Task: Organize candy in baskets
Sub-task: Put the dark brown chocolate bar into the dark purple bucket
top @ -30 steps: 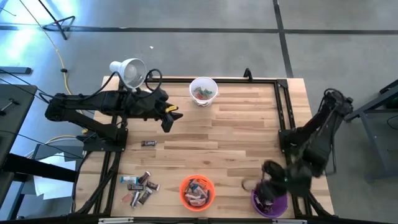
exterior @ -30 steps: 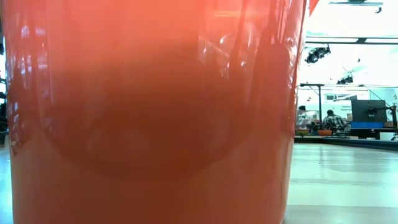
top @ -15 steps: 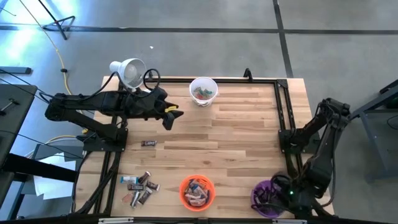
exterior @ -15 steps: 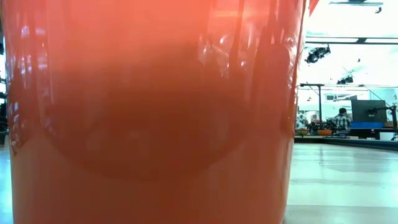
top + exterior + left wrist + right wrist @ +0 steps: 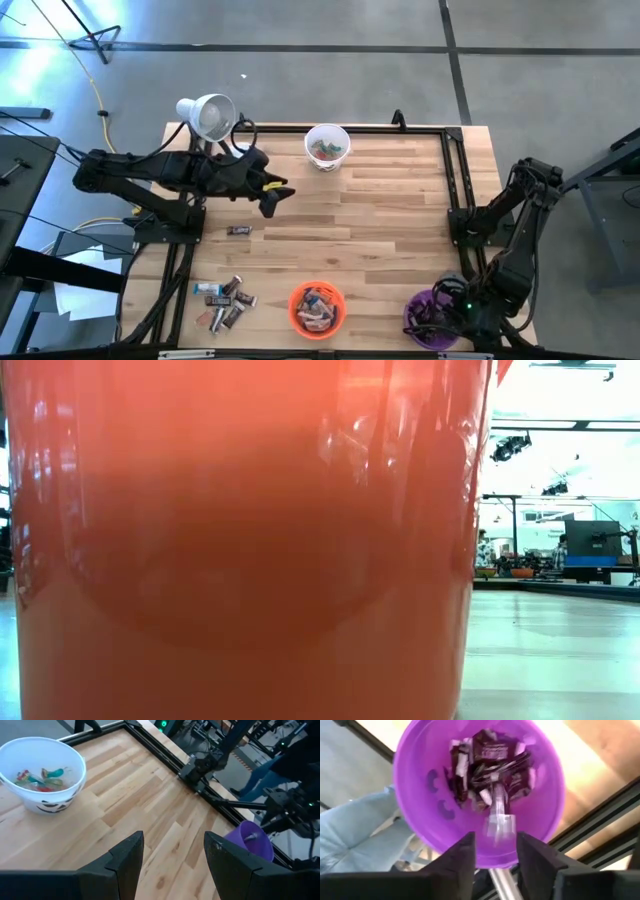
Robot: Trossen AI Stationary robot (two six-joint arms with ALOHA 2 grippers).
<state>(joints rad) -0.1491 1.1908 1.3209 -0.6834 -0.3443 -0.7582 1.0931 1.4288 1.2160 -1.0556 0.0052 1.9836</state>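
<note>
Hanging open over the purple basket (image 5: 480, 795) of dark candy (image 5: 490, 770), the right gripper (image 5: 495, 852) is shown; the left gripper (image 5: 172, 857) is held open above the table (image 5: 150, 815).

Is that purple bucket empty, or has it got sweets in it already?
Not empty. The purple basket holds a heap of dark-wrapped candy on its bottom, seen from straight above.

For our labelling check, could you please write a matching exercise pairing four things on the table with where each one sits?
Things:
1. white basket
2. orange basket
3. purple basket
4. loose candy pile

Places in the high view:
A. under the right gripper, near right corner
B. far edge, beside the lamp
C. near left corner
D. near edge, middle

Pairs: 1-B, 2-D, 3-A, 4-C
</note>
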